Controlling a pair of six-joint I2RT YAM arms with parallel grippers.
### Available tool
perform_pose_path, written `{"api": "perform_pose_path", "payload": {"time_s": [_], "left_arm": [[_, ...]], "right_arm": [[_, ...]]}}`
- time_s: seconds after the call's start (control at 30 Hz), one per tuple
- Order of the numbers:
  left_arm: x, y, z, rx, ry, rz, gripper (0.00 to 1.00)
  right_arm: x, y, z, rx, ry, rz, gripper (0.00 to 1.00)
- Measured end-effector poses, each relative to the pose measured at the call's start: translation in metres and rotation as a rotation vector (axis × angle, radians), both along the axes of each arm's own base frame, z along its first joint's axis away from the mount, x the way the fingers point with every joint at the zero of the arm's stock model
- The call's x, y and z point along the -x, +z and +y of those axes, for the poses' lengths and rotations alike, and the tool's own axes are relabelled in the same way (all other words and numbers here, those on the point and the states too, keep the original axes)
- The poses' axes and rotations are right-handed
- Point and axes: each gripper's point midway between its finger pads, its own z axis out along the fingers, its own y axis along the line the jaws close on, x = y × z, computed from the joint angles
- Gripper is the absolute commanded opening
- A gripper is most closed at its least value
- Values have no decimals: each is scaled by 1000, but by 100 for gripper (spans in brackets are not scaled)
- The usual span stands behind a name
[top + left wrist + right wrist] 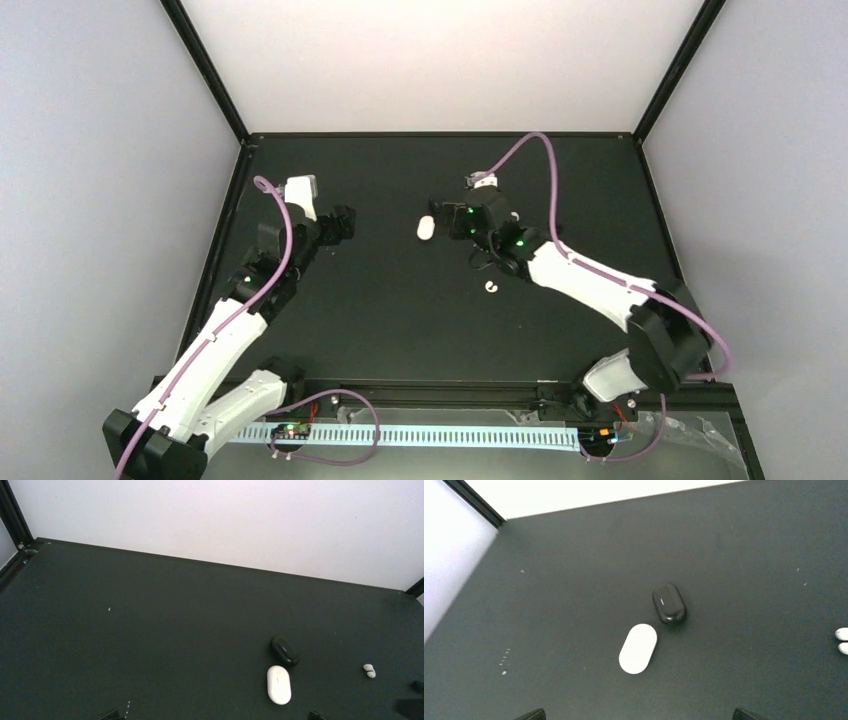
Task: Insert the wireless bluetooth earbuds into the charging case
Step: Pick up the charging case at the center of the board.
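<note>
Left claw (214, 714) and right claw (640, 715) were both spread wide, holding nothing. Earbuds (490, 287) lay touching each other on the table (400, 330), off right of the white case (425, 228); too tiny to tell where they pointed.

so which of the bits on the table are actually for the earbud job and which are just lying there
For the job: earbuds; white case, likely their charging case since it matches them.
Just lying about: black case, right beside the white one.
</note>
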Motion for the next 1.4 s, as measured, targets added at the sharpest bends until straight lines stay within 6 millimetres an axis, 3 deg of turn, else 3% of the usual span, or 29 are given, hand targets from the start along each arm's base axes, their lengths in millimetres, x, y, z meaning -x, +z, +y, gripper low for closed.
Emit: {"api": "perform_pose_path", "payload": {"time_s": [0.13,0.3,0.5,0.7,0.93,1.2,1.4], "left_arm": [[1,0,-3,11,-16,2,99],[6,7,-5,27,-36,-18,99],[9,13,-10,51,-68,-32,99],[11,13,-16,70,-101,-29,99],[11,16,-23,93,-136,-33,99],[12,17,-25,99,-146,-34,99],[12,17,-25,100,-146,-37,99]], "right_arm": [[-21,-35,11,38,-28,78,93],[-64,-57,15,39,-75,125,93],[-99,-95,34,-2,-44,220,90],[-94,-132,53,-59,1,333,89],[-88,-151,63,-94,12,394,85],[-76,-159,79,-71,45,416,81],[-87,-163,86,12,37,396,73]]}}
